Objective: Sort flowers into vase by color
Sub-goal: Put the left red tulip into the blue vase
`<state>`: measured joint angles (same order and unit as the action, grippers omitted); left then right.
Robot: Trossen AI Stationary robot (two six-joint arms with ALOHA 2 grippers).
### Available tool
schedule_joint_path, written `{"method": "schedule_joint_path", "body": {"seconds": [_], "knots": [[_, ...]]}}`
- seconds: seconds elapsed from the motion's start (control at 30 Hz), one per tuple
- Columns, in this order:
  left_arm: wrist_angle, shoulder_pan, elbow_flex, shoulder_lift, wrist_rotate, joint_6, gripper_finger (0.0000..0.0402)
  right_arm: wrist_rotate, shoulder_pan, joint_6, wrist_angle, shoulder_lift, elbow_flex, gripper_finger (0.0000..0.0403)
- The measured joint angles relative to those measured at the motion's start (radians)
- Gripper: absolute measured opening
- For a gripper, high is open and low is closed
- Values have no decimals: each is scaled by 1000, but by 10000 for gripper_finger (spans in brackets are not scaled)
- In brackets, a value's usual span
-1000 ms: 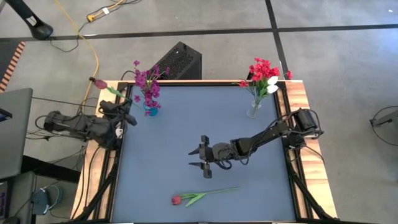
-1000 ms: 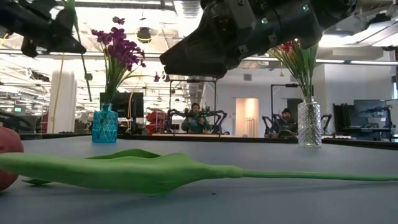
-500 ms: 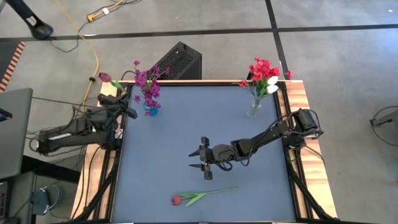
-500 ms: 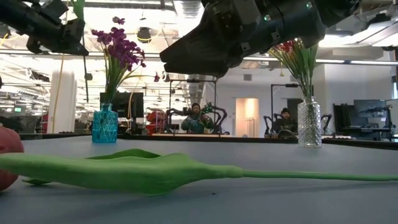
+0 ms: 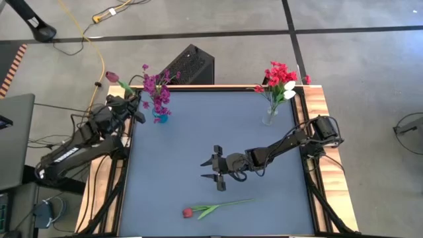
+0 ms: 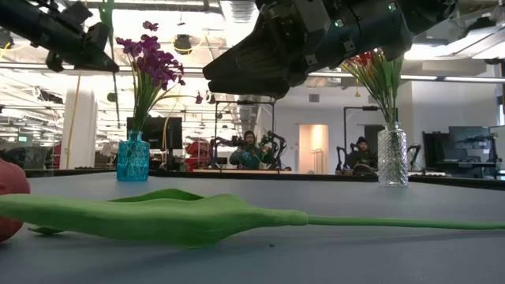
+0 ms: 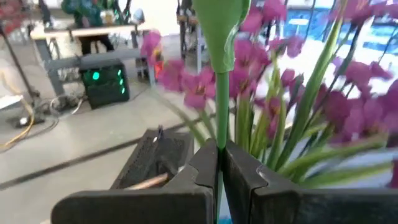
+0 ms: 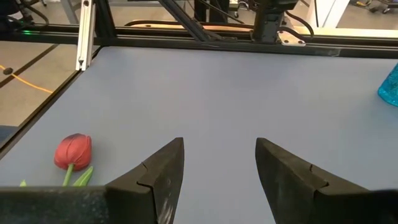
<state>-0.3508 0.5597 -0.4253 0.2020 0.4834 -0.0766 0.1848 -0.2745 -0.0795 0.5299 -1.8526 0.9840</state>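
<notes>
My left gripper [image 5: 134,104] is above the table's far left corner, next to the blue vase [image 5: 160,118] of magenta sprays [image 5: 157,89], and is shut on a tulip with a purple bloom [image 5: 112,77]. My right gripper [image 5: 215,170] hovers open over the table's middle. A red tulip [image 5: 188,212] lies flat near the near edge with its green stem [image 6: 181,217] pointing right. In the right wrist view its bloom [image 8: 73,151] shows beside the open fingers. A clear vase [image 5: 269,117] at the far right holds red and white flowers [image 5: 281,76]. My left gripper [image 7: 219,157] pinches the purple tulip's green stem [image 7: 220,121] between its two fingers, below the bloom. The fingers lie across the stem and come roughly level from the table's left side. The tulip is lifted clear, its stem rising above the fingers toward the bloom.
A black box [image 5: 190,65] sits on the floor beyond the far edge, with a yellow cable [image 5: 100,59] near the left arm. Wooden rails [image 5: 317,106] border the table. People sit at desks [image 6: 251,150] in the room behind.
My left gripper has carried the purple tulip toward the table's far edge, closer to the blue vase's magenta sprays, while its arm swung and stretched out. It has stayed shut on the stem. The red tulip has not moved.
</notes>
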Motion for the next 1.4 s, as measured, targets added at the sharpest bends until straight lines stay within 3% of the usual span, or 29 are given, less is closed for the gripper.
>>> {"method": "schedule_joint_path", "body": {"seconds": [0.5, 1.2, 1.4], "knots": [[167, 130, 49, 110, -205, 22, 0, 0, 0, 0, -6, 0, 0, 223], [98, 129, 22, 111, -208, 5, 0, 0, 0, 0, -29, -1, 0, 223], [102, 129, 26, 162, -183, 4, 0, 0, 0, 0, -28, -1, 0, 223]]}}
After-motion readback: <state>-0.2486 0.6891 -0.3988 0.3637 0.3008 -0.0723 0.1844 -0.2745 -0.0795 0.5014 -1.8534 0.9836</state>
